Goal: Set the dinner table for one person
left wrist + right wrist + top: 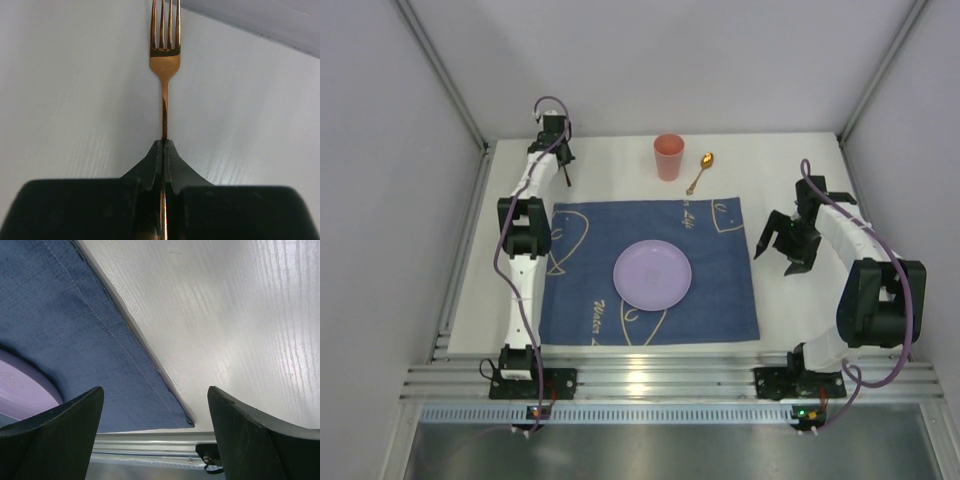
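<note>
Left pincer pinched tight, arm stretched far forward; right pincer wide apart, elbow bent

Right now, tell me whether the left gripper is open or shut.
Shut on the fork: the left gripper pinches its thin handle, with no gap showing in the wrist view.

Counter: white, faint wood-grain streaks. Placemat: dark blue, thin white line drawings and lettering. Plate: pale lilac, plain. Cup: salmon pink. Spoon: gold. Fork: glossy coppery gold. Walls: flat grey.
</note>
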{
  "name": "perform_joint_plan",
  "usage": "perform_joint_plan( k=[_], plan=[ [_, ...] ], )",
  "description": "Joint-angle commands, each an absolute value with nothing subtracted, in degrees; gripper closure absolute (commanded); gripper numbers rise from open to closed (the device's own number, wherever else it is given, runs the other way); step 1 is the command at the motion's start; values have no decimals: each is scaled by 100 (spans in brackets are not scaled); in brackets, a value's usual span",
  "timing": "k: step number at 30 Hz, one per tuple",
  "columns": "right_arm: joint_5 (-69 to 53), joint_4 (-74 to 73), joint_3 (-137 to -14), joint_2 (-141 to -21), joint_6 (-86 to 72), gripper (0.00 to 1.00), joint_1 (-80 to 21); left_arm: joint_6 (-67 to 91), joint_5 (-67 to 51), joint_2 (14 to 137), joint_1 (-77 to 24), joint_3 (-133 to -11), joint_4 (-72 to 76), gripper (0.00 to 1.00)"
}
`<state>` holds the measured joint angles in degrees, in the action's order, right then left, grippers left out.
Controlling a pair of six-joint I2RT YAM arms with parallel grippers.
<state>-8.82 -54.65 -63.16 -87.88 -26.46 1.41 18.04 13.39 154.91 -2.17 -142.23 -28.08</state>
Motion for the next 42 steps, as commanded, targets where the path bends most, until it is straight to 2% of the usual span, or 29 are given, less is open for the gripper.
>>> perform_joint_plan(
  k=[1,5,15,18,26,36,42],
  plan=[
    [-879,-5475,-6609,-8815,-2514,15,167,1714,1126,15514,-132,-14274,-3226,100],
    [-896,-5475,-6671,-8754,-2452,15,167,1872,484,14986,-141,-13782,-2718,100],
    [-1098,-5221,-6233,-8385,-2426,15,158,1759,352,13729,-141,-13667,-2777,100],
    [-1169,-5098,-6047,-8271,-2426,15,167,1723,-165,13273,-149,-13317,-2751,100],
    [-1441,-4939,-6230,-8121,-2452,15,132,1811,-220,11559,-641,-10611,-2628,100],
    [-1705,-4843,-6671,-8297,-2355,15,79,2557,395,8732,-1406,-6781,-2979,100],
    [-1784,-4799,-6671,-8350,-2382,15,44,2882,422,7560,-1661,-5346,-3050,100]
  ],
)
